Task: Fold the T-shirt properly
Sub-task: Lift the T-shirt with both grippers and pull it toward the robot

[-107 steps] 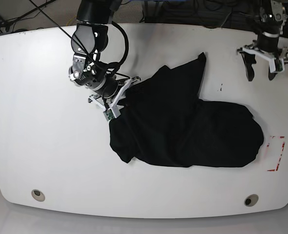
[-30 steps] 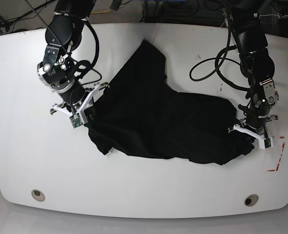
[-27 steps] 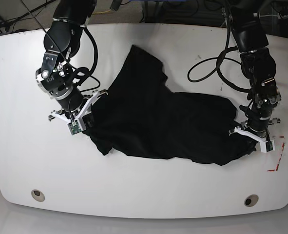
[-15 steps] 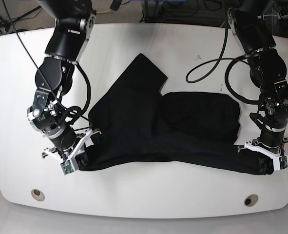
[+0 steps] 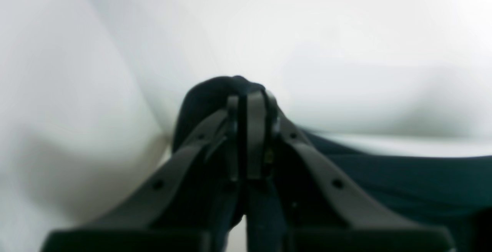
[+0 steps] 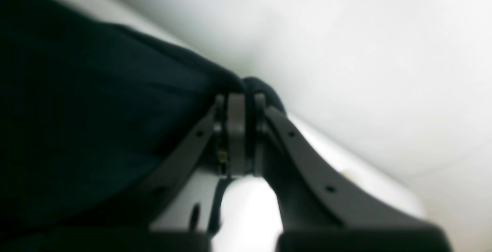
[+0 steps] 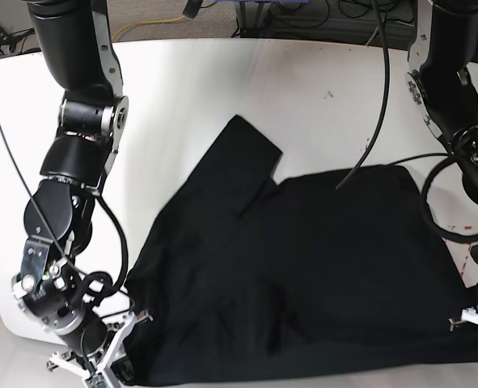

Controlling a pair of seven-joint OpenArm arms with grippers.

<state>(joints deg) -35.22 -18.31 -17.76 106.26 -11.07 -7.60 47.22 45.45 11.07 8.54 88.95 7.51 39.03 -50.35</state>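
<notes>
At the near edge of the white table [image 7: 247,89], we see the large plain black soft fabric T-shirt [image 7: 303,275] drawn taut between two arms. Our right gripper [image 6: 241,136], at the base view's lower left [image 7: 113,368], has its jaws pressed together on a bunched corner of the shirt; in its wrist view the dark cloth fans away to one side of the fingers. Our left gripper [image 5: 248,136], mostly cut off at the base view's lower right margin [image 7: 477,319], is likewise clamped on a small knob of black cloth, the rest trailing off beside it; both wrist views are blurred, so which edge of the garment each holds is, we think, not certain. Beyond the grippers, the shirt's body lies spread across the table's middle, one short sleeve [image 7: 243,145] jutting toward the far side. Black cables [image 7: 376,121] loop over the far right of the table, one hanging in the air in front of the cloth.
</notes>
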